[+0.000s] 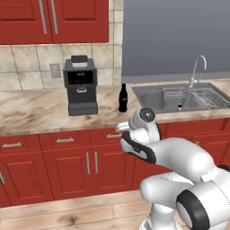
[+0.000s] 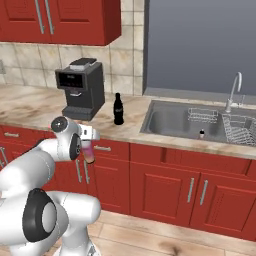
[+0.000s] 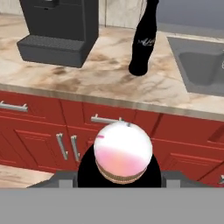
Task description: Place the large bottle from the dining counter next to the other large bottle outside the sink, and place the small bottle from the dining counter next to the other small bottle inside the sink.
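While our gripper point(image 2: 89, 146) hangs in front of the red cabinets point(image 2: 165, 185), its fingers are clamped on a pink bottle point(image 3: 123, 154). From left to right along the counter point(image 1: 36, 112) we see the coffee machine point(image 1: 81, 85), the dark large bottle point(image 1: 122, 98) upright just beside the sink point(image 1: 155, 101), and a small bottle point(image 2: 202, 134) standing inside it.

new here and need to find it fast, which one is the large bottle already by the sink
Start at the steel sink set in the marble counter. Just outside the sink's left rim, between it and the dark coffee machine, stands the large bottle: tall, black and upright, unlike the tiny bottle inside the basin.
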{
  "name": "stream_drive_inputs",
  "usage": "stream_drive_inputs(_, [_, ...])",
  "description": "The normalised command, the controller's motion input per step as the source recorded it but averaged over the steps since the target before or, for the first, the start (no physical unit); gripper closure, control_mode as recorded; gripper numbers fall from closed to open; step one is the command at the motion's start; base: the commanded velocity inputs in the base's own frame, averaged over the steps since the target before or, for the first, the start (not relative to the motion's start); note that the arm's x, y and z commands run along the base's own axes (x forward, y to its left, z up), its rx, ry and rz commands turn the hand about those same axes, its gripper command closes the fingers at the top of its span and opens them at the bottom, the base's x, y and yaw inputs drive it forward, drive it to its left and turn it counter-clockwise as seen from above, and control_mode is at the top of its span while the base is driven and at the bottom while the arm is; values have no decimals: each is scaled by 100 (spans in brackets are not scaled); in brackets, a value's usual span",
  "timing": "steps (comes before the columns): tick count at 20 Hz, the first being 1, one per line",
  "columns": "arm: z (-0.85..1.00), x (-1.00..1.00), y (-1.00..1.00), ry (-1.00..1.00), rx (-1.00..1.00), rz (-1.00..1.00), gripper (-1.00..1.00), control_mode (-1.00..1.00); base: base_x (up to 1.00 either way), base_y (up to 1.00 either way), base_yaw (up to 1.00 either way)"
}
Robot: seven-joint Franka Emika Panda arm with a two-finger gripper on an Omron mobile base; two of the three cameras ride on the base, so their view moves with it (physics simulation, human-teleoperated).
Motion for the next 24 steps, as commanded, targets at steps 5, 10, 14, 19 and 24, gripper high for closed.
stream_drive_inputs(5, [0, 0, 0, 0, 0, 0, 100, 100, 52, -43, 0])
stream_drive_inputs(10, [0, 0, 0, 0, 0, 0, 100, 100, 49, -34, 0])
stream_drive_inputs(14, [0, 0, 0, 0, 0, 0, 100, 100, 46, -27, 0])
stream_drive_inputs(19, [0, 0, 0, 0, 0, 0, 100, 100, 36, -28, 0])
stream_drive_inputs(24, [0, 0, 0, 0, 0, 0, 100, 100, 30, -30, 0])
